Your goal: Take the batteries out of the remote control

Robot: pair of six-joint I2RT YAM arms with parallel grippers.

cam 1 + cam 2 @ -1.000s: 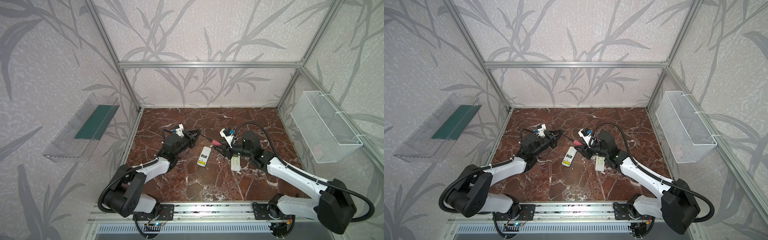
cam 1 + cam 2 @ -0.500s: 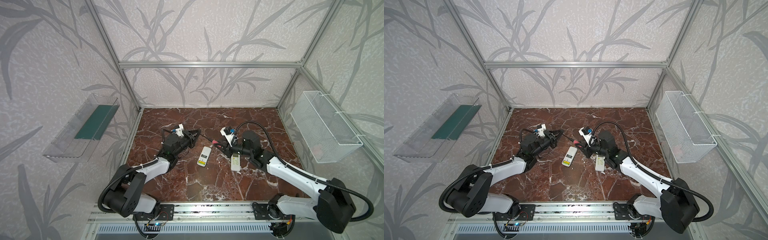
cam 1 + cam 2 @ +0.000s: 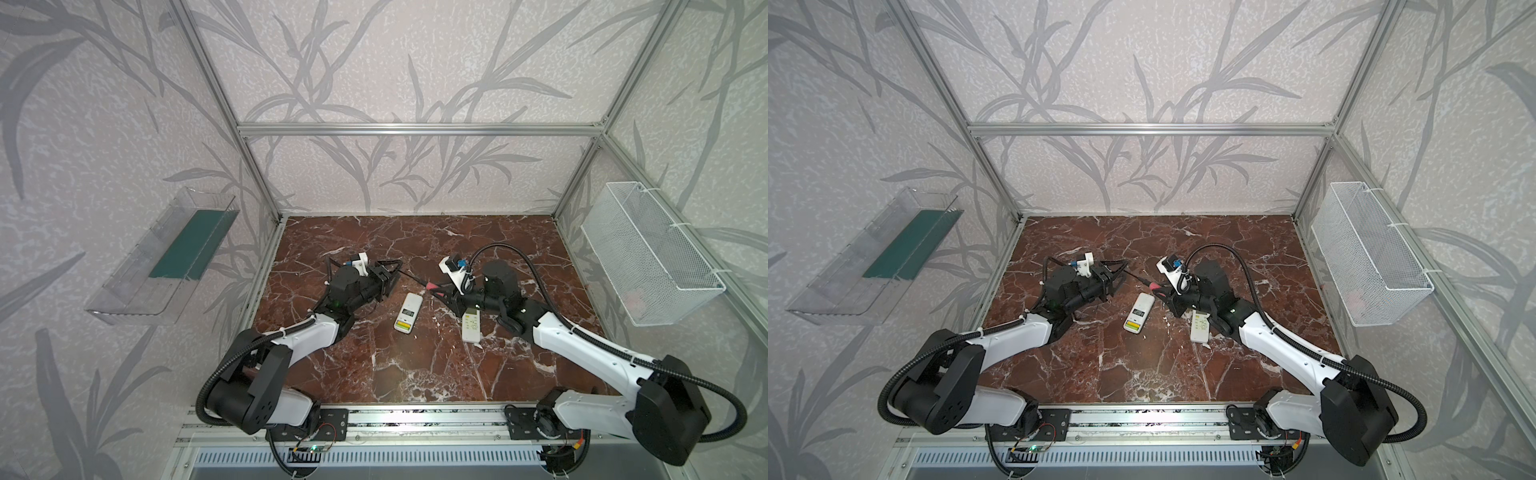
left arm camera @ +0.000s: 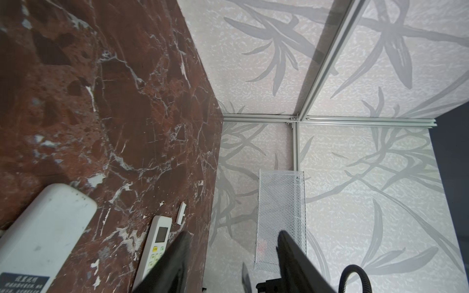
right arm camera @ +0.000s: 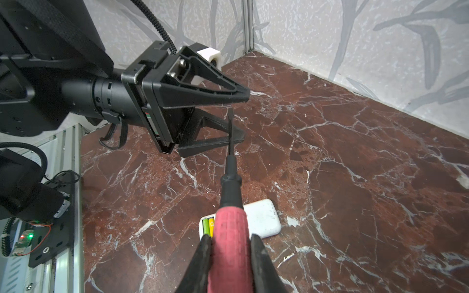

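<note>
Plainly, the batteries [image 5: 208, 225] sit side by side in the open compartment of the white remote [image 3: 408, 312]. It lies back up near the middle of the marble table [image 3: 374, 374], and in both top views the yellow-green shows at its 6 o'clock end.

The right gripper [image 5: 231, 244] hovers at about 2 o'clock from the remote, its jaws clamped on the red handle of a screwdriver [image 5: 229, 203]. The dark shaft points toward 10 o'clock.

The left gripper [image 5: 245, 117] hangs at about 11 o'clock from the remote with its fingers spread apart. In the right wrist view the screwdriver's tip stands in the gap between them; whether it touches either finger I cannot tell.

A second remote [image 3: 471, 328], buttons up, lies at 3 o'clock from the first, partly under the right arm.
</note>
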